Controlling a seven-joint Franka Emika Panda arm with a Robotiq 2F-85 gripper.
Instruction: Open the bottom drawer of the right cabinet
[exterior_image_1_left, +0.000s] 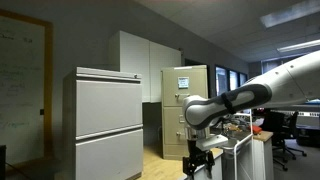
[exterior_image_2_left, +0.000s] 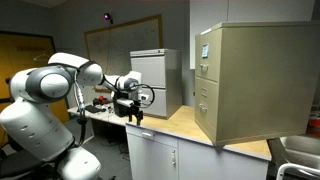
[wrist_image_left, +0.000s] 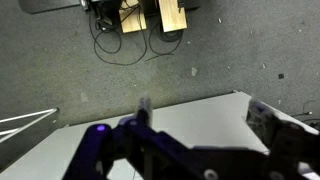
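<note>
Claw (exterior_image_2_left: 133, 112) spread open, empty, hanging off tabletop (exterior_image_2_left: 180, 126) edge nearest arm. Bottom drawer (exterior_image_2_left: 208, 118) shut, low in right cabinet (exterior_image_2_left: 262, 80) at tabletop's opposite end, well apart. My worry: handle too small to see, so fingers could slip off or catch the drawer above.

Dim office, soft overhead glow from ceiling panels (exterior_image_1_left: 292, 17), grey wall (exterior_image_1_left: 90, 35) in shade, tan cabinet (exterior_image_2_left: 255, 80) side evenly lit, all views small and grainy, wrist view's gripper (wrist_image_left: 200, 115) dark, blurred, out of focus
</note>
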